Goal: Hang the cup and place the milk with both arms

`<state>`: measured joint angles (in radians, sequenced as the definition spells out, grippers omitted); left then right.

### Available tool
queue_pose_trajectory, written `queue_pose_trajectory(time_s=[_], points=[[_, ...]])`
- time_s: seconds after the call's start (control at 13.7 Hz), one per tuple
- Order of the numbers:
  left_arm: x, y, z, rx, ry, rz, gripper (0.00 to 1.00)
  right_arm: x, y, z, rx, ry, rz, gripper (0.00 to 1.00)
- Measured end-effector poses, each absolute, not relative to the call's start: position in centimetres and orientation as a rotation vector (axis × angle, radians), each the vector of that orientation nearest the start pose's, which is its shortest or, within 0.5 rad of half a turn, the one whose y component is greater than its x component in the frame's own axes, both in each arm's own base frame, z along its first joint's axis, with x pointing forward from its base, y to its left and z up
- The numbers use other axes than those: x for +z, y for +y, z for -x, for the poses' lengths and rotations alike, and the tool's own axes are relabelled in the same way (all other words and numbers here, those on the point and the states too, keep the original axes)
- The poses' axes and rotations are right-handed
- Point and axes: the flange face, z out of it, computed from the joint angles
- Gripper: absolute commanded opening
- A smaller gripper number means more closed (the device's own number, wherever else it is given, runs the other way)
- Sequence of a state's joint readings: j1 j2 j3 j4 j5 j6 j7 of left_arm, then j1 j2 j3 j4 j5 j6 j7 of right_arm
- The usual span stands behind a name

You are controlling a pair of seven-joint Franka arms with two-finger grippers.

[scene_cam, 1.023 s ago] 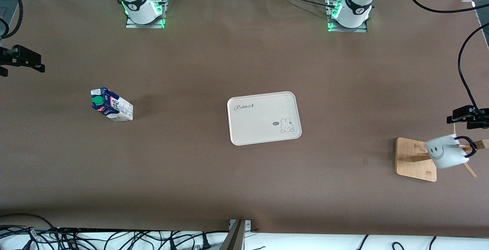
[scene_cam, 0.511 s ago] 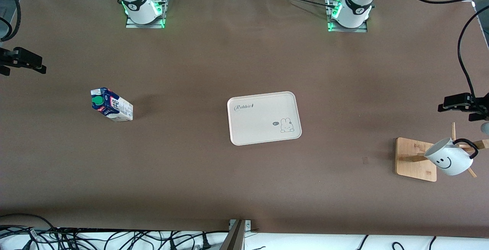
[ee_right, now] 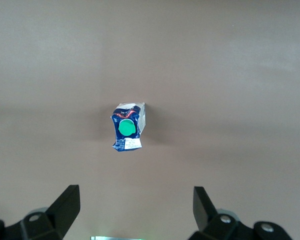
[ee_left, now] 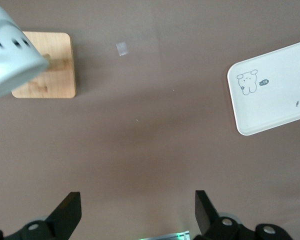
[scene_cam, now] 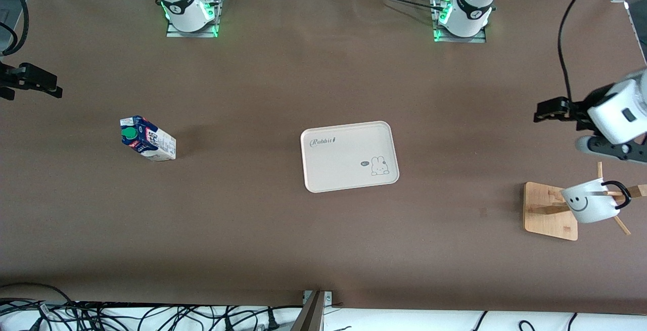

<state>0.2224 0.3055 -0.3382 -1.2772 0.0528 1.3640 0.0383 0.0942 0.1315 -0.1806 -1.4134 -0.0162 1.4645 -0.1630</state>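
The cup [scene_cam: 586,205] hangs by its black handle on a peg of the wooden rack [scene_cam: 548,212] at the left arm's end of the table. It also shows in the left wrist view [ee_left: 12,55]. My left gripper [scene_cam: 551,109] is open and empty in the air, over bare table beside the rack, apart from the cup; it also shows in its own wrist view [ee_left: 136,210]. The milk [scene_cam: 147,139] stands on the table toward the right arm's end, and shows in the right wrist view [ee_right: 128,127]. My right gripper [scene_cam: 48,86] is open and empty over that end of the table; it also shows in its own wrist view [ee_right: 135,205].
A cream tray [scene_cam: 350,179] with a rabbit print lies mid-table, between the milk and the rack, with nothing on it. It also shows in the left wrist view [ee_left: 285,120]. Cables lie along the table's front edge.
My left gripper has drawn away from the rack, rising and moving toward the tray. The cup has swung on its peg. The right gripper has barely moved.
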Motion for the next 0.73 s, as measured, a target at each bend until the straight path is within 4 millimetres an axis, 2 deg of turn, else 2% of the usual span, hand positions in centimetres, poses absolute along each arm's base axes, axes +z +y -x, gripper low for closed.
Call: queue_pose_trajectory(time_s=[0.15, 0.51, 0.73], points=[[57.0, -3.9, -60.2, 0.349, 0.133, 3.145, 1.0, 61.5, -4.5, -58.2, 0.131, -0.12, 3.166, 1.0], [54.2, -1.6, -56.8, 0.322, 0.012, 3.146, 1.0, 61.5, -4.4, -58.2, 0.134, -0.122, 3.162, 1.0], [53.6, -2.2, -55.3, 0.307, -0.04, 3.112, 1.0, 61.5, -4.2, -58.2, 0.132, -0.124, 3.147, 1.0]])
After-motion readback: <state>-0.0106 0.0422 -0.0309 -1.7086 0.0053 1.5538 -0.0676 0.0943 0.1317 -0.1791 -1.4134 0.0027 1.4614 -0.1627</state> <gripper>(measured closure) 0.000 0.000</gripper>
